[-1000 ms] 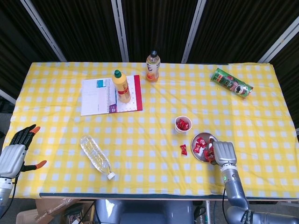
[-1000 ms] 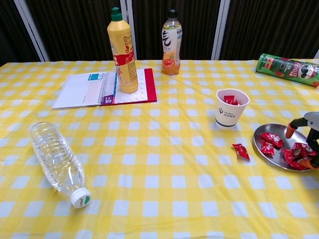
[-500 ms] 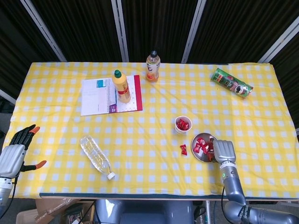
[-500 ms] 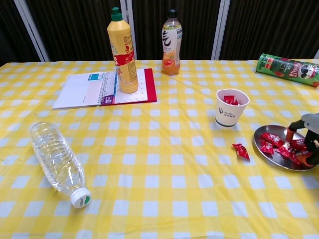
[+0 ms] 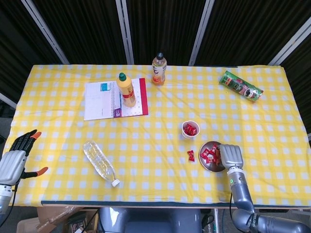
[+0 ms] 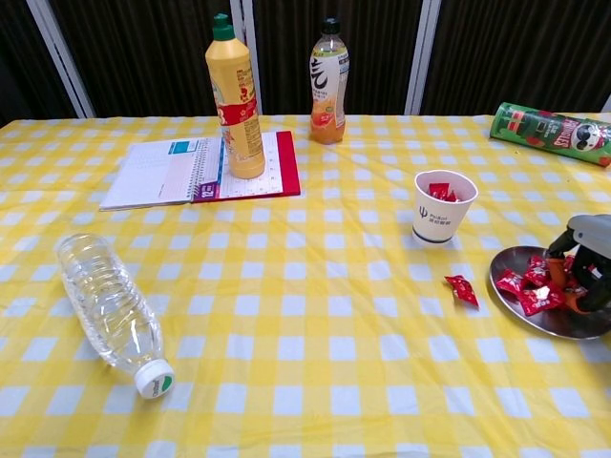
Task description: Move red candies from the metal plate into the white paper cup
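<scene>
The metal plate (image 6: 563, 324) lies at the table's right front, with several red candies (image 6: 531, 288) heaped on its left half. My right hand (image 6: 590, 260) hangs over the plate's right side, fingers curled down against the candies; whether one is pinched is hidden. Seen from the head view, that hand (image 5: 231, 155) covers the right part of the plate (image 5: 214, 166). The white paper cup (image 6: 444, 206) stands upright just left of and beyond the plate, with red candies inside. One loose red candy (image 6: 463, 289) lies on the cloth between cup and plate. My left hand (image 5: 14, 162) hovers open off the table's left front corner.
An empty clear bottle (image 6: 110, 310) lies on its side at front left. An open notebook (image 6: 196, 172), a yellow bottle (image 6: 234, 100) and an orange drink bottle (image 6: 327, 81) stand at the back. A green chip can (image 6: 552, 134) lies at back right.
My right hand has stayed over the plate's right side, its fingers closing further at the candies. The plate has shifted slightly. The left hand stays still.
</scene>
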Motion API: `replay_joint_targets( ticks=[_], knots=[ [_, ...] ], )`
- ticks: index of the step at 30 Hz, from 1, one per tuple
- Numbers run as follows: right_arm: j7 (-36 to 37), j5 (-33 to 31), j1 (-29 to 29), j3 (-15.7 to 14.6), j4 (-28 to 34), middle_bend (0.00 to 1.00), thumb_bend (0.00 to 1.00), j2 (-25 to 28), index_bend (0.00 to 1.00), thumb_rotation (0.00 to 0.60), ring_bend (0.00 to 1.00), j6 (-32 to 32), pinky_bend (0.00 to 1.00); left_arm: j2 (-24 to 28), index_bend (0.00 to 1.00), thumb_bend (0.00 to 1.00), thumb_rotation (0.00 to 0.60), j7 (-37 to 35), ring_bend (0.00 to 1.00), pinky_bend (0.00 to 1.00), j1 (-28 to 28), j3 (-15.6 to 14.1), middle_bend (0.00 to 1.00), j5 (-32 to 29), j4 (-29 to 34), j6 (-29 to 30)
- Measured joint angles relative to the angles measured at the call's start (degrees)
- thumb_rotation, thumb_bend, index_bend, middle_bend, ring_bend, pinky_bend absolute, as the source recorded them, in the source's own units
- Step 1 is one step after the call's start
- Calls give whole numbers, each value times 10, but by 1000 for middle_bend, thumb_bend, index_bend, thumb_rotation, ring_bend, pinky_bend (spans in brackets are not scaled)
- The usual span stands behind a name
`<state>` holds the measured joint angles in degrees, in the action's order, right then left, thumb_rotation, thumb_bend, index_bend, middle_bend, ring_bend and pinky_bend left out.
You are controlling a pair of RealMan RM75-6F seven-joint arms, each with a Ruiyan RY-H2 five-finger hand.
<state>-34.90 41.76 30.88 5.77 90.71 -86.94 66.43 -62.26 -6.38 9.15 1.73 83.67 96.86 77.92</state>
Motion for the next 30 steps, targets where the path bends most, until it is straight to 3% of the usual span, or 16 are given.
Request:
replay_joint_targets(
  ticks=[17,30],
  knots=[
    [25,61,-9,21,60,803,461,33,688,600,875,36,958,0,0,37,600,0,0,0,0,0,0,2,3,1],
    [14,62,25,78,129,804,461,59,688,600,875,40,958,1,0,37,600,2,0,0,1,1,0,-3,6,-2]
  ],
)
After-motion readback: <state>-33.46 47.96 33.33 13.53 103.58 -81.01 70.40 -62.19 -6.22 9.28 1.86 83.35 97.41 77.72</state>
